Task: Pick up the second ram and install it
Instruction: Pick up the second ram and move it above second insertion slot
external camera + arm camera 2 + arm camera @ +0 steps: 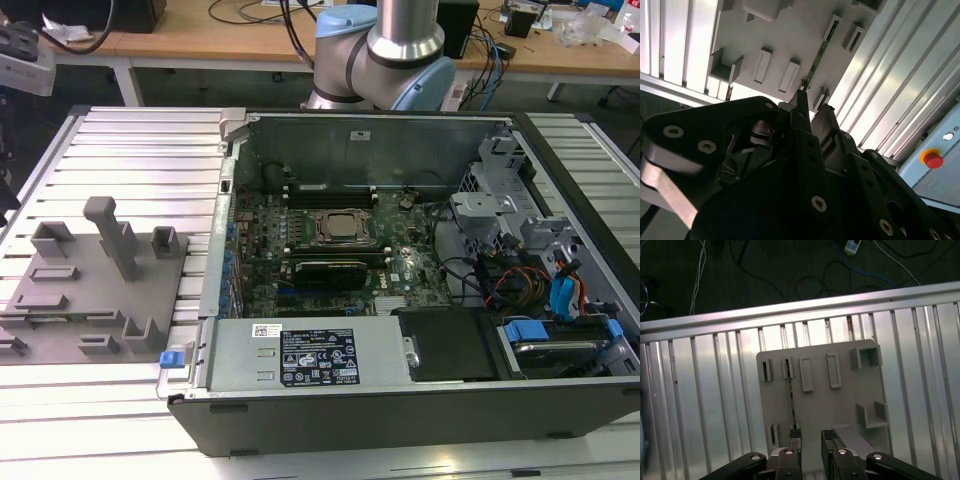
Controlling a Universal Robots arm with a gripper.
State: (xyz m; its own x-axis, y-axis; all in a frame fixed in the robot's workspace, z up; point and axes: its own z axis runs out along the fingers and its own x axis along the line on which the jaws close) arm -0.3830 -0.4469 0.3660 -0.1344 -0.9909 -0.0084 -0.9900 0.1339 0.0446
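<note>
The second ram (791, 395) is a thin green stick standing on edge in slots of the grey fixture plate (840, 410). In the second wrist view the ram (819, 52) runs as a narrow green line across the plate (790, 35). My gripper (811, 437) hovers above the plate's near edge, open, with nothing between its fingers. One black fingertip (794, 436) lines up with the ram's near end. In the second wrist view the gripper (813, 107) sits just short of the ram's end. The exterior view shows the plate (100, 290) to the left of the open computer case (400, 370).
Upright grey blocks (115, 235) rise from the plate. The ribbed aluminium table (700, 390) surrounds it. The motherboard's black slots (330, 187) lie inside the case. The arm's base (380, 50) stands behind the case. A red stop button (933, 160) sits beside the table.
</note>
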